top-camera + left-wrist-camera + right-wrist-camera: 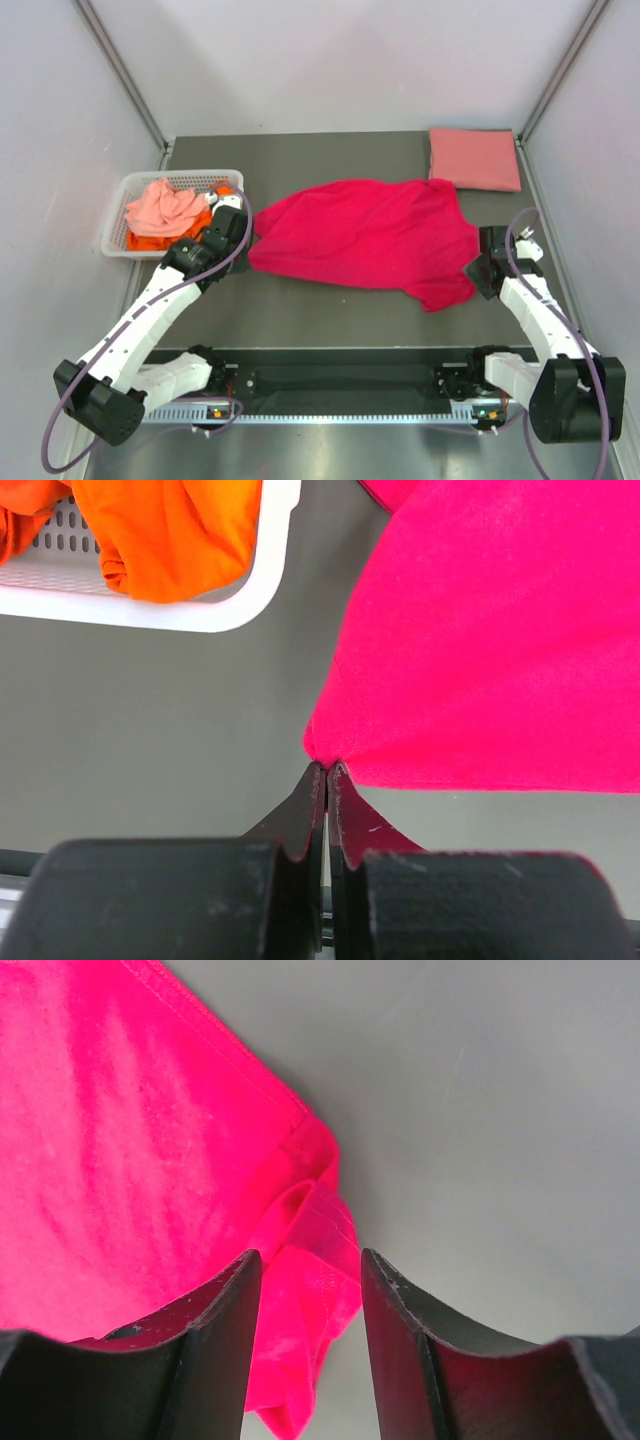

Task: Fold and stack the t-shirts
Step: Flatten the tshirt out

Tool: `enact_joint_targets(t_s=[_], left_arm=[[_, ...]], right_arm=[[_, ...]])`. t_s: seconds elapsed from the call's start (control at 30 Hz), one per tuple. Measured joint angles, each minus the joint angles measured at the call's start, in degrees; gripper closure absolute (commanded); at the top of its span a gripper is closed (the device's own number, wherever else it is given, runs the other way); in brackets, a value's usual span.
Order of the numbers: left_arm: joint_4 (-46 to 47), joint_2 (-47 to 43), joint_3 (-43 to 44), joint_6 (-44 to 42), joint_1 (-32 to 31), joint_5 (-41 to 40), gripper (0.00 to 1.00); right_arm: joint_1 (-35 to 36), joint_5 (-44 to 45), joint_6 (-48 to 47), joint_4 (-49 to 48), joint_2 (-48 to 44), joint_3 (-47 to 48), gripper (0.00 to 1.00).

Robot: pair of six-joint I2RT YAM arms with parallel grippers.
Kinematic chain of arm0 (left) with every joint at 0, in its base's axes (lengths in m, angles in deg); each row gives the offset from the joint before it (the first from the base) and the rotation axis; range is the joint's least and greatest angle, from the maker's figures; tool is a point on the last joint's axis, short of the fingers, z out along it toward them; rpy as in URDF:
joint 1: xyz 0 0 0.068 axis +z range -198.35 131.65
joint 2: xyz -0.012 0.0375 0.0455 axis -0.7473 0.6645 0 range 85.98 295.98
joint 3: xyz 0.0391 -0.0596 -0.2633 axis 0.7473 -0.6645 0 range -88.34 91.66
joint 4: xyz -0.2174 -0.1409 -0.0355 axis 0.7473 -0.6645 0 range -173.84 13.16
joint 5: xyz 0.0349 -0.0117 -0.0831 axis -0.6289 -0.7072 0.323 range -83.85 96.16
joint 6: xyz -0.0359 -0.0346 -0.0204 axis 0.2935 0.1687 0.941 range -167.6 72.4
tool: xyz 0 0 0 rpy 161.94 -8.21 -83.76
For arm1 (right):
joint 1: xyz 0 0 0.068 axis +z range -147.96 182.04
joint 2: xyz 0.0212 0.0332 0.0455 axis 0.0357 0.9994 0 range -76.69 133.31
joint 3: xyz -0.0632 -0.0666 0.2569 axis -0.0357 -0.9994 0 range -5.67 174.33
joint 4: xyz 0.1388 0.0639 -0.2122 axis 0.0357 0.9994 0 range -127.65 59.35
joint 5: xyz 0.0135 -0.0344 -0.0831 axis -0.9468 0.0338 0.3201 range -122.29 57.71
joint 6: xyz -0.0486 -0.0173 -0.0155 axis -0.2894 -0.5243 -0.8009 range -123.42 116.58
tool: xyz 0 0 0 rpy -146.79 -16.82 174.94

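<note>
Bright magenta-red cloth t-shirt point(365, 235), left gripper point(328, 768) pinched shut on its left corner, right gripper point(310, 1258) part-open astride its sleeve hem, contact unclear

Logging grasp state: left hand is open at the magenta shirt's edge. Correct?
Not open: the left hand is shut, pinching the edge of the magenta shirt. The left wrist view shows its fingers closed together on the cloth.

1. Magenta-red t-shirt point(370, 240): spread out, wrinkled, across the middle of the table point(330, 320).
2. Salmon pink t-shirt point(475, 158): folded into a neat rectangle at the table's far right corner.
3. Pale coral t-shirt point(165, 207): crumpled in the white basket point(180, 177), on top of the orange t-shirt point(150, 241).
</note>
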Motion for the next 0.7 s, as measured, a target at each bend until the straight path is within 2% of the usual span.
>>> enact_joint_targets(t_s=[0.5, 0.7], left_arm=[[0.07, -0.15, -0.02, -0.13, 0.0, 1.27, 1.0], [0.07, -0.15, -0.02, -0.17, 0.0, 1.33, 1.0]], right_arm=[[-0.02, 1.64, -0.87, -1.66, 4.79, 0.76, 0.55], [-0.02, 3.04, -3.48, -2.38, 7.13, 1.95, 0.6]])
